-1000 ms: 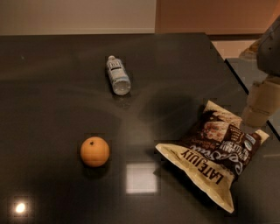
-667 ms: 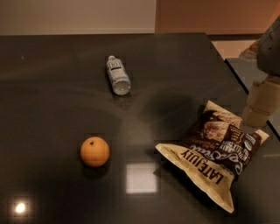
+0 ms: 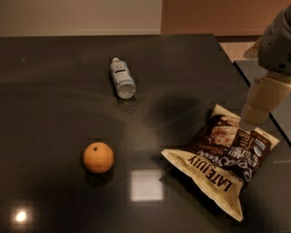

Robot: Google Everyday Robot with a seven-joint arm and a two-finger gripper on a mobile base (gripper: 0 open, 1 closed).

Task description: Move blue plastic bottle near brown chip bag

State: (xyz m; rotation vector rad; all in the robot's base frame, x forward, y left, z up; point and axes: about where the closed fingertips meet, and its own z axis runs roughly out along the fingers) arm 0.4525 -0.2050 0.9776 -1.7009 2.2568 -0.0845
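1. The task is judged to be barely begun. The blue plastic bottle [image 3: 122, 78] lies on its side toward the far middle of the tabletop [image 3: 54, 100], its white cap pointed away, well apart from the brown chip bag [image 3: 223, 157].
2. The brown chip bag lies flat at the near right, its lettering turned upside down to the camera.
3. The gripper [image 3: 253, 119] is at the right edge, over the bag's far corner and well apart from the bottle. No object is seen in it, and it is open.
4. Everything is left to do: the bottle must be reached, grasped, carried across and set down beside the bag.
5. An orange [image 3: 98, 157] sits at the near left, off the straight line between bottle and bag.
6. The tabletop is dark and glossy. A square patch of light [image 3: 147, 185] and a small bright spot [image 3: 20, 216] are reflected in it.
7. A pale wall [image 3: 77, 16] is seen behind, with what is probably a wood-toned panel [image 3: 218, 13] to its right.
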